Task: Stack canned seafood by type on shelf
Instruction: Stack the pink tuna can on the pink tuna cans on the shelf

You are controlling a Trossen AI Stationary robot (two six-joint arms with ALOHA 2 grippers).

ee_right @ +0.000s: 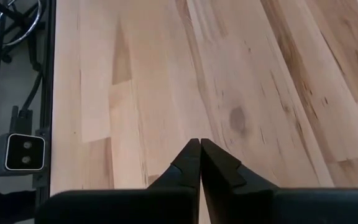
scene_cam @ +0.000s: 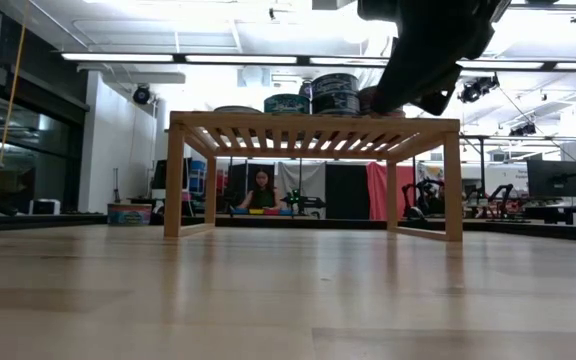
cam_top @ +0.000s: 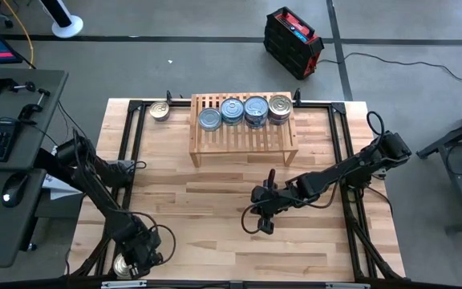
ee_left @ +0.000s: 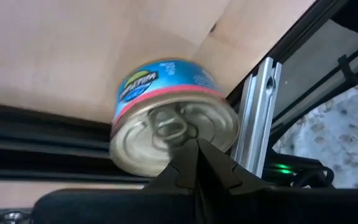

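The light-wood slatted shelf (cam_top: pixel 243 138) stands at the table's far middle with several blue-lidded tins in a row on its top (cam_top: pixel 233 110) (scene_cam: pixel 336 94). One silver-gold tin (cam_top: pixel 160 111) sits on the table left of the shelf. Another tin (ee_left: pixel 166 118), with a blue label, a pink band and a pull-ring lid, lies at the near left corner (cam_top: pixel 122 266). My left gripper (ee_left: pixel 196 148) is shut right at its lid. My right gripper (ee_right: pixel 200 144) hangs shut over bare wood near the table's middle (cam_top: pixel 265 225), holding nothing. My left gripper's shut fingertips (ee_left: pixel 191 155) stand before the lid's rim (ee_left: pixel 211 138), beside the pull ring, slanting down from above. I cannot tell whether they touch the tin. The tin rests by the black frame rail.
Black frame rails (cam_top: pixel 131 136) run along the table's left, right and far sides. A silver aluminium post (ee_left: pixel 257 112) stands close beside the corner tin. Bare wood (cam_top: pixel 215 201) lies between the shelf and the near edge. A person sits in the room behind (scene_cam: pixel 262 190).
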